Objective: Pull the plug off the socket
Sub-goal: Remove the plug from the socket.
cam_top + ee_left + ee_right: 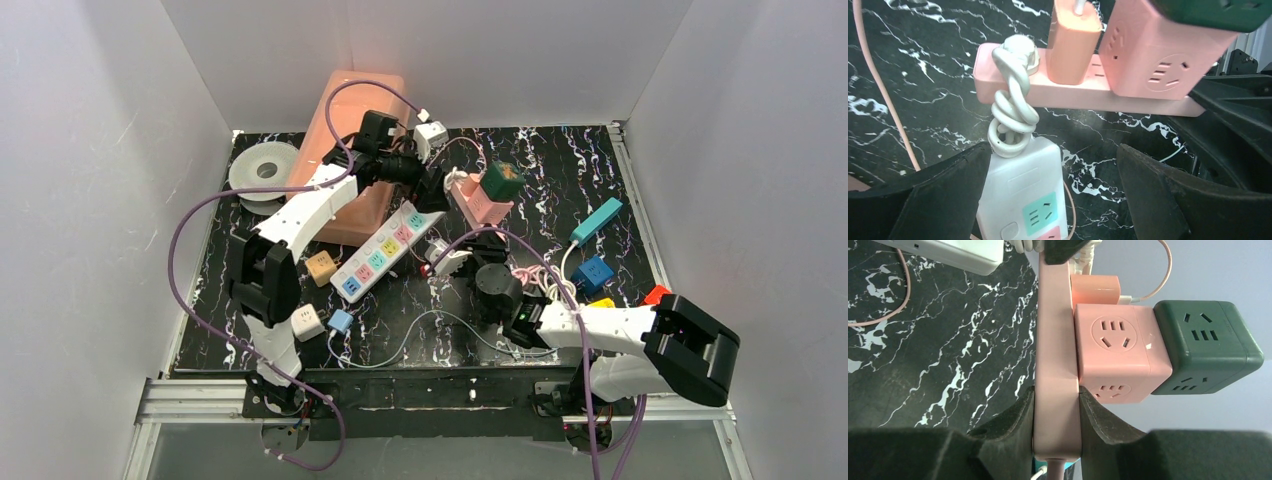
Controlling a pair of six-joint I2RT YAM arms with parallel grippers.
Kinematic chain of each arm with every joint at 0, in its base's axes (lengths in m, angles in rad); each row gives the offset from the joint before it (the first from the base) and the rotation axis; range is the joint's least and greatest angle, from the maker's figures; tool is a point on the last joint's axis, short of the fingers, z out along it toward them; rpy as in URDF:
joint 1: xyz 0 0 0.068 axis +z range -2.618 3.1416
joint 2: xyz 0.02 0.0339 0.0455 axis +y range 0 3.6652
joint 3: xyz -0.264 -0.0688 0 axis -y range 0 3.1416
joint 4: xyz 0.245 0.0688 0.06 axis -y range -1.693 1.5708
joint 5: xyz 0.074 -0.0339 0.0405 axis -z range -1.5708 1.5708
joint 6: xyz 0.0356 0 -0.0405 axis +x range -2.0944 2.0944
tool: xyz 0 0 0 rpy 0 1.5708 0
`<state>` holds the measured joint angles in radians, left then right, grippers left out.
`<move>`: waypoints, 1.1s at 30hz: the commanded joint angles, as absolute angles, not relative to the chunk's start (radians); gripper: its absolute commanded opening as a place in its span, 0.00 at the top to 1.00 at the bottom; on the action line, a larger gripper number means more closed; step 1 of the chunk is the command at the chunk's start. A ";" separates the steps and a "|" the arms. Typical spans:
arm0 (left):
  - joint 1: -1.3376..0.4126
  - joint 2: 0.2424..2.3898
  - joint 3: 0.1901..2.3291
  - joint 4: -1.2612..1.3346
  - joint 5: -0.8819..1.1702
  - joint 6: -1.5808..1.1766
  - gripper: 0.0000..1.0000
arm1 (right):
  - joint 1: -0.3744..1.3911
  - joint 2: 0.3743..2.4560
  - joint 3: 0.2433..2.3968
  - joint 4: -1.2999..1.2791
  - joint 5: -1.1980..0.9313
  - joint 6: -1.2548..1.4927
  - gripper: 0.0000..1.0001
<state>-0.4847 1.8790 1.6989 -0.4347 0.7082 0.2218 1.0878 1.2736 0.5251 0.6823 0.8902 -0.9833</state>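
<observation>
Plug [1073, 50] in pink strip [1063, 97], btwn pink cube [1148, 55] & white cord [1010, 100]

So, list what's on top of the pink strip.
On the pink strip: white plug, orange adapter, pink cube carrying a green cube. Their pins and the sockets beneath are covered.

wide-open end effector [1053, 150] near pink power strip [1088, 97] with orange plug [1073, 50], pink cube [1153, 55], knotted white cord [1013, 105]

Bright, even light from above leaves only soft shadows on the black marbled table [580, 170]. In both wrist views my fingers [923, 205] loom dark and blurred along the bottom; the pink power strip [1055, 365] is sharp.
</observation>
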 commanded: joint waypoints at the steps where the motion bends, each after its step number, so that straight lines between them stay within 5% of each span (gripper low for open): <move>1: -0.468 1.723 1.689 -0.393 0.746 0.273 0.02 | 1.114 1.271 0.546 1.100 0.938 -1.167 0.99; 18: -0.439 1.735 1.749 -0.421 0.791 0.291 0.06 | 1.181 1.375 0.572 1.387 0.938 -1.411 0.99; 27: -0.457 1.797 1.825 -0.462 0.764 0.330 0.29 | 1.206 1.400 0.591 1.463 0.936 -1.488 0.99; 33: -0.467 1.812 1.846 -0.507 0.754 0.358 0.69 | 1.214 1.406 0.597 1.482 0.939 -1.501 0.99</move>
<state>-0.4519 1.8118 1.8069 -0.4458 0.7532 0.3275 1.2011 1.4322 0.5087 1.2022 0.9634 -1.4403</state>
